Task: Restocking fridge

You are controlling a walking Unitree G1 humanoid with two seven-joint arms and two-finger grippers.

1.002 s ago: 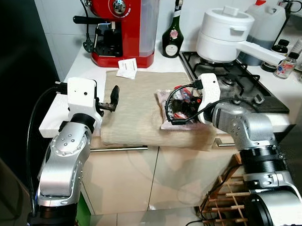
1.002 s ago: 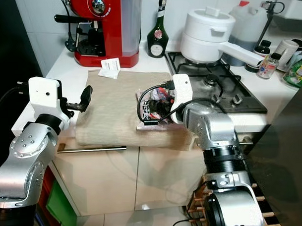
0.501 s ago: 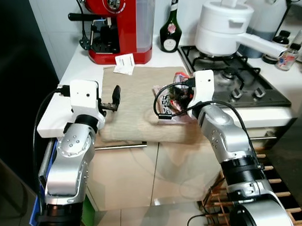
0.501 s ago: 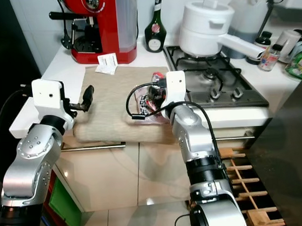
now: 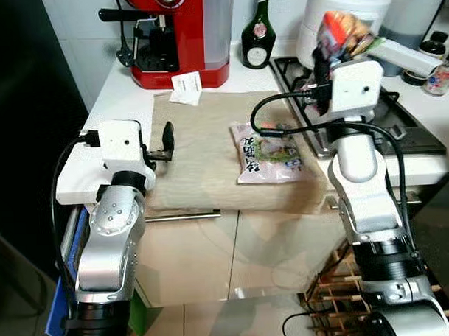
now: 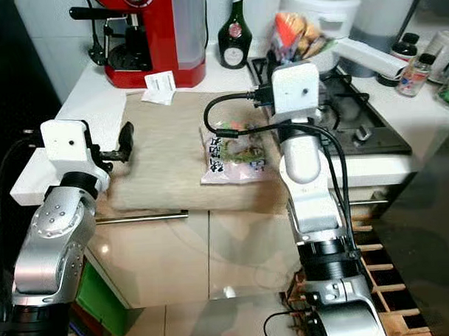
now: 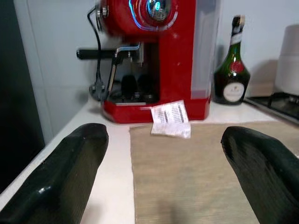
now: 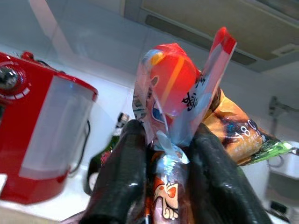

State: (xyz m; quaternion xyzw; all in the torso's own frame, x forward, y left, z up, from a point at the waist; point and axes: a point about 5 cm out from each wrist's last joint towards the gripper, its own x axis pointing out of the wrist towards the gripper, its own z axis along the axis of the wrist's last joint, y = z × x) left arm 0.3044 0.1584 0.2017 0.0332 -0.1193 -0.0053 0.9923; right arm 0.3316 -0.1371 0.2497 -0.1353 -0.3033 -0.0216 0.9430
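My right gripper (image 5: 325, 55) is raised above the counter and shut on an orange and red snack bag (image 5: 339, 30), which sticks up between its black fingers (image 8: 127, 172). A second clear packet of food (image 5: 267, 152) with pink and green contents lies flat on the beige cloth (image 5: 201, 143). My left gripper (image 5: 168, 139) hovers open over the cloth's left edge. In the left wrist view its two black fingers (image 7: 70, 172) stand wide apart with nothing between them.
A red coffee machine (image 5: 179, 37), a dark green bottle (image 5: 257, 41) and a small white paper packet (image 5: 186, 88) sit at the back. A white pot (image 5: 344, 9) stands on the gas hob (image 5: 385, 118). Small bottles (image 5: 439, 72) stand at the far right. A wooden rack (image 5: 340, 297) is on the floor.
My right gripper has lifted the snack bag off the cloth and raised it high, leaving the other packet lying there. The camera has shifted a little. My left arm has stayed put.
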